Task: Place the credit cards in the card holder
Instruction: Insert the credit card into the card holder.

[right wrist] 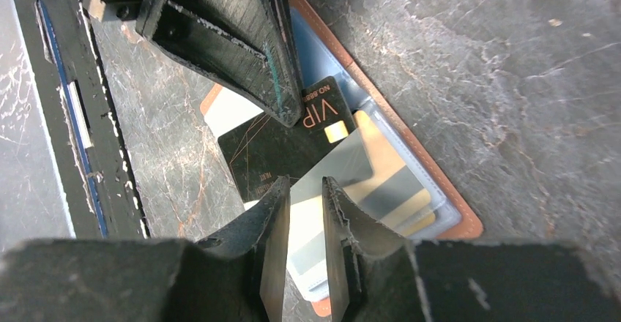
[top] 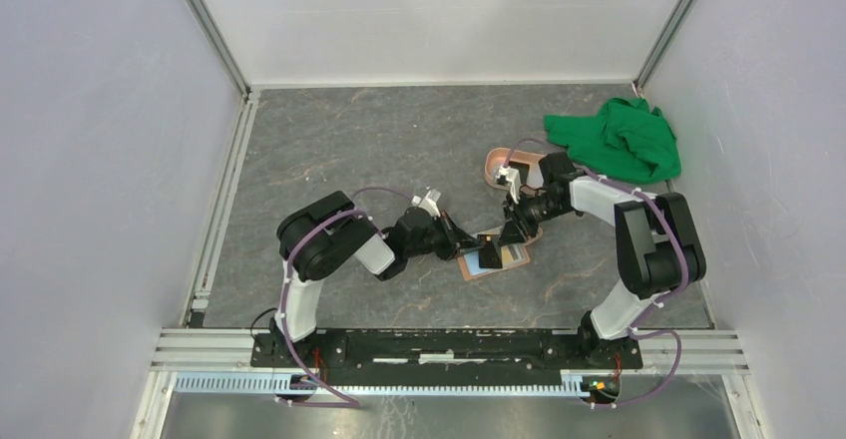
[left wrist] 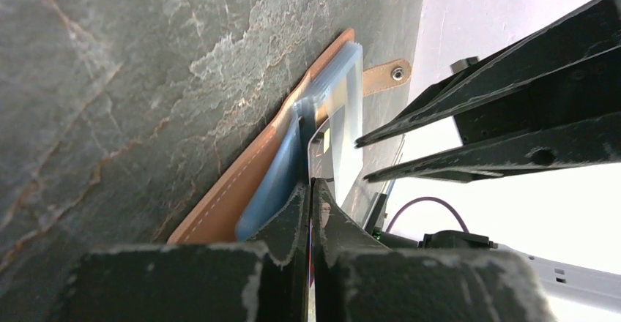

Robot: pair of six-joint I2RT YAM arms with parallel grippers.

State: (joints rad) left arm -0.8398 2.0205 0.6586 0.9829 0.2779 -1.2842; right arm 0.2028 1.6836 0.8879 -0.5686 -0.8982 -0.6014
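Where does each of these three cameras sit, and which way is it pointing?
Top external: above and behind the arms, facing down at the table; left arm and right arm show whole.
Left wrist: on the left arm, facing along its left gripper toward the card holder.
Right wrist: on the right arm, facing down past its right gripper at the black card.
Shared: both wrist views show the card holder.

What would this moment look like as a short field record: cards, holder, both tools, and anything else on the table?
card holder: lies open on the table, near its centre
black card: partly over the card holder, not yet tucked in
left tool: shut on the black card's edge
right tool: open, above the card holder, holding nothing
other items: pink tray and green cloth, far right
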